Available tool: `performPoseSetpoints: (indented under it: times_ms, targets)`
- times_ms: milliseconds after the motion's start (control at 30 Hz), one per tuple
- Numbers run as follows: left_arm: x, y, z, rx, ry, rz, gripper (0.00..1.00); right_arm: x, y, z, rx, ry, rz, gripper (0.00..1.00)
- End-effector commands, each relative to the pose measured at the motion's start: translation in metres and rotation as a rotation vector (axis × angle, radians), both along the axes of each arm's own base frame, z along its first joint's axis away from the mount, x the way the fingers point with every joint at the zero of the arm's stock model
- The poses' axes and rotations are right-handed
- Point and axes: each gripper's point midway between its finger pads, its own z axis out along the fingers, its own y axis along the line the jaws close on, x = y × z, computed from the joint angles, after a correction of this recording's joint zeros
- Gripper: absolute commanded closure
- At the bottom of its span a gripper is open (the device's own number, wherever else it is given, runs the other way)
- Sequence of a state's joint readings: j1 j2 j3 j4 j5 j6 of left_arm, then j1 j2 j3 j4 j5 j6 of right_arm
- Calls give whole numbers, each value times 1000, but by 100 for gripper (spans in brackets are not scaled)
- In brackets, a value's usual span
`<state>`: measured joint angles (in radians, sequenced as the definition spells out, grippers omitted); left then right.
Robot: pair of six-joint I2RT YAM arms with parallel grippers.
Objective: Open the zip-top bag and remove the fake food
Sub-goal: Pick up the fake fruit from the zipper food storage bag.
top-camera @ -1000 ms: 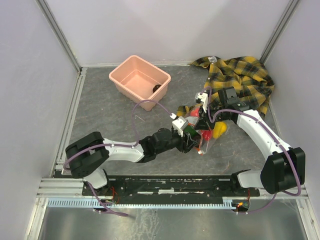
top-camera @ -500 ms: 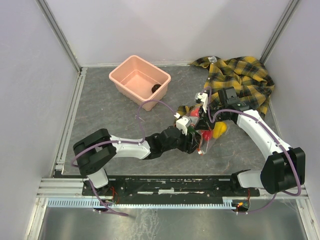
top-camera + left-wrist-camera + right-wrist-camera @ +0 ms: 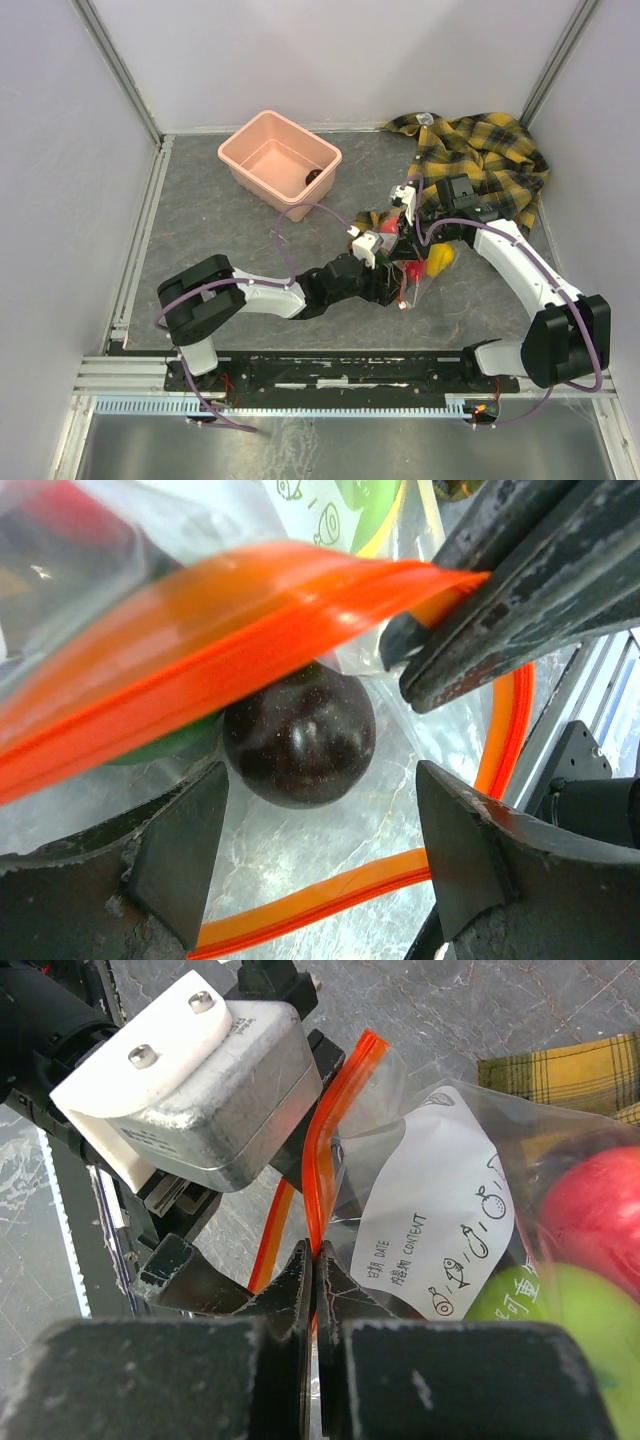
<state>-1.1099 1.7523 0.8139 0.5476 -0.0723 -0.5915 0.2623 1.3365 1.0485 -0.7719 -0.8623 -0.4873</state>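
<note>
Top view: zip-top bag (image 3: 412, 280) lay right of desk (image 3: 220, 240) centre, pink tub (image 3: 280, 160) at its 10 o'clock.
Left wrist: left tool (image 3: 320, 785) stood released, spread in the bag mouth, dark fruit (image 3: 298, 735) mid-frame.
Right wrist: right tool (image 3: 312, 1260) clenched the orange zip strip (image 3: 335, 1110).

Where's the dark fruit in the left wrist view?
Mid-frame, the dark fruit lies inside the zip-top bag, below its orange strip, between the left tool's fingers.

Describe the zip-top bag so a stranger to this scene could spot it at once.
Start at the yellow-and-black plaid shirt in the far right corner. Just on its near side lies the zip-top bag, clear plastic stuffed with small fruits. Only it has an orange-red zip strip.
</note>
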Motion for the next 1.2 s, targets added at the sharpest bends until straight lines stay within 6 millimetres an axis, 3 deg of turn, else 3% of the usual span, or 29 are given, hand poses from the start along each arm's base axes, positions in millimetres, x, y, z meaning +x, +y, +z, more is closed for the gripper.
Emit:
performPoseSetpoints:
  times_ms: [0,333,800,1000,1167]
  targets:
    - [15,-9,25,-131,-70,54,18,-1,9,15,57,-30,34,98]
    - [19,-15,15,-140,-69,62,17,-3,12,16,68,-21,45,98]
    - [9,-26,3,-181,-12,69,18,-4,16,14,68,-13,59,98]
    - [10,-21,2,-182,-9,93,24,-5,16,14,68,-11,62,98]
    - [12,-17,-2,-151,-15,121,19,-6,18,13,67,-7,69,98]
